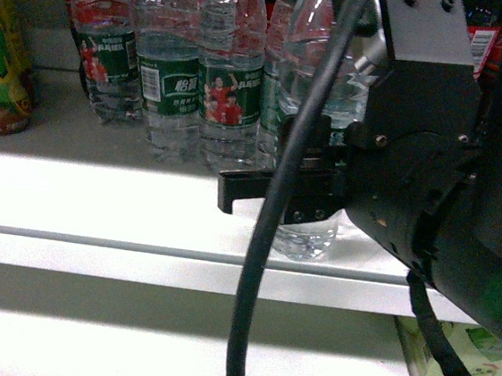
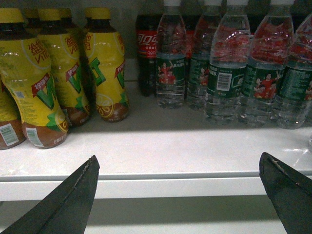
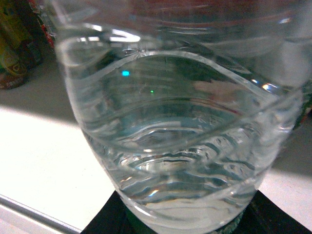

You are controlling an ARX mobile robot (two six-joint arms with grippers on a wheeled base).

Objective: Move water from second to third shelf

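My right gripper [image 1: 297, 191] is shut on a clear ribbed water bottle [image 1: 306, 237] near the front edge of the white shelf [image 1: 97, 199]. In the right wrist view this water bottle [image 3: 180, 136] fills the frame, and the dark fingers [image 3: 100, 222] press its lower sides. I cannot tell whether its base rests on the shelf or hangs just above it. Several more water bottles [image 1: 170, 63] with green labels stand in rows behind it. My left gripper [image 2: 179, 161] is open in front of the shelf edge with nothing between its fingertips. It does not show in the head view.
Yellow juice bottles [image 2: 44, 83] crowd the shelf's left part, and a cola bottle [image 2: 146, 48] stands behind the water rows [image 2: 224, 63]. A black cable [image 1: 256, 269] hangs in front of the head camera. A lower shelf [image 1: 82, 341] lies beneath, with a green-printed pack [image 1: 476, 355] at its right.
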